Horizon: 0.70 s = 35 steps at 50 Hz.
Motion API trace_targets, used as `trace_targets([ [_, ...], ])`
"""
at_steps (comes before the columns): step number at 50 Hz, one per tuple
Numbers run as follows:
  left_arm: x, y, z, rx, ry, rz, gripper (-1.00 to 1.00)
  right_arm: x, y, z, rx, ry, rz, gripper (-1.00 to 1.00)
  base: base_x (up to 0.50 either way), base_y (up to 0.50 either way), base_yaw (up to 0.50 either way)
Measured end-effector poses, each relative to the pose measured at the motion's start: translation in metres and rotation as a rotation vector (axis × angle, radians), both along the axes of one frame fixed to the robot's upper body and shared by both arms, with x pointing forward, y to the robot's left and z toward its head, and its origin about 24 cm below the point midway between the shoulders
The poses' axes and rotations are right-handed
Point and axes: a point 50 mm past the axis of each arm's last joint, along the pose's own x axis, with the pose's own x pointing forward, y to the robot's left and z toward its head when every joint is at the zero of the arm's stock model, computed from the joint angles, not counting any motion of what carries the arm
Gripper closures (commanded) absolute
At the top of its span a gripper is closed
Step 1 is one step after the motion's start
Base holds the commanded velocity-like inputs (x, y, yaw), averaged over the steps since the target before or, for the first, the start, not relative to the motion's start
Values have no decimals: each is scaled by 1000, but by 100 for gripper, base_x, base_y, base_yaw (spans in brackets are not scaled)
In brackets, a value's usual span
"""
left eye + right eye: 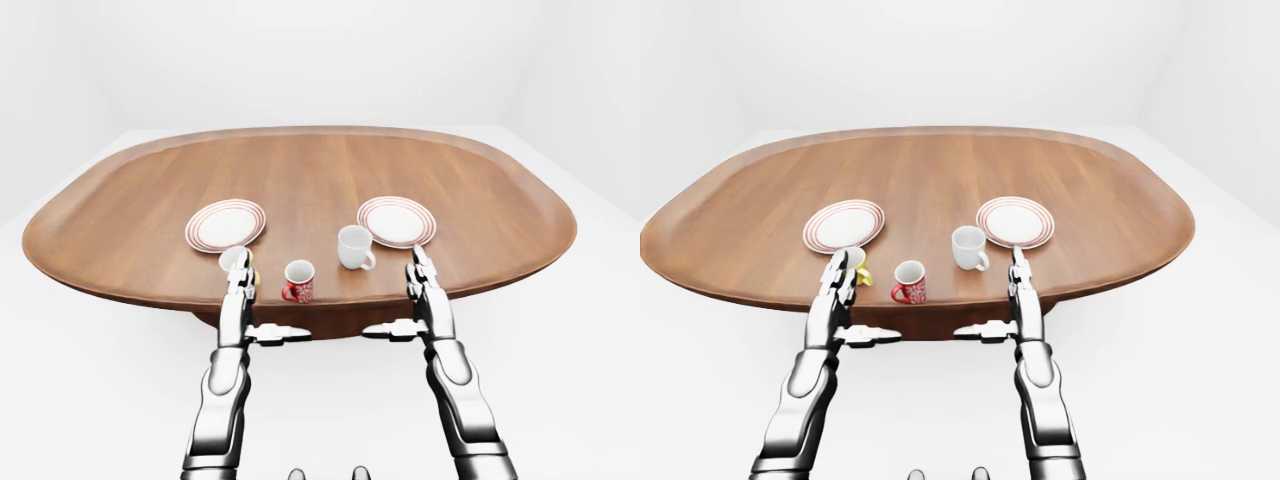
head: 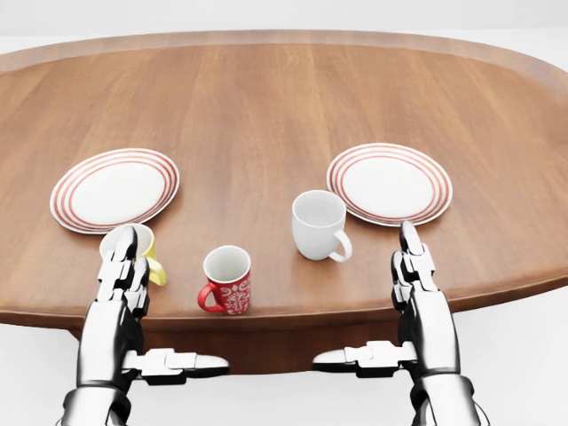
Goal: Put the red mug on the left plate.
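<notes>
Wooden table [image 2: 266, 106], red mug [image 2: 228, 280] between yellow mug [image 2: 153, 257], white mug [image 2: 318, 224].

**Red mug and left plate on the wooden table**

The red mug [image 2: 228, 280] stands upright near the table's bottom edge in the head view, its mouth open upward, white inside, a pale pattern on its red wall and its handle turned to the view's left. The left plate [image 2: 114, 189] lies flat up and to the left of it, well apart: white, round, ringed with red stripes at the rim, nothing resting on it
</notes>
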Motion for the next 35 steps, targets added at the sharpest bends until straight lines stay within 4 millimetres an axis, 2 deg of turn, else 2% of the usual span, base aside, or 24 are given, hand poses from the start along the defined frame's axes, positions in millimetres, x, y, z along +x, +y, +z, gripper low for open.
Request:
trace_targets([
  [27,-7,6,9,-1,-66,13,-100,-1,0,6,-73,-28,-12,-100,0,0,0],
  [31,-22,10,18,5,-125,37,-100,-15,4,15,-124,-56,-4,-100,0,0,0],
  [35,-44,15,24,-16,-142,55,-100,-41,8,27,-187,-106,-17,-100,0,0,0],
])
